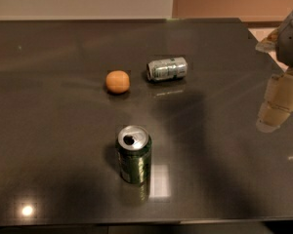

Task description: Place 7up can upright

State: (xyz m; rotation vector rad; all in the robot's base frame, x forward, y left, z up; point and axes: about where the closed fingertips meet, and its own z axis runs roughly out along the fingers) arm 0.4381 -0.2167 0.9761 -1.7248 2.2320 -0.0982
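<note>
The 7up can (167, 68) is silver-grey with faint green markings and lies on its side on the dark table (49, 130), past the middle. My gripper (279, 101) hangs at the right edge of the view, over the table's right side. It is well to the right of the can, nearer to me, and apart from it. It holds nothing that I can see.
An orange (117, 81) sits just left of the 7up can. A dark green can (134, 154) with an opened silver top stands upright nearer the front. The table's far edge meets a pale wall, and its right edge runs close behind my gripper.
</note>
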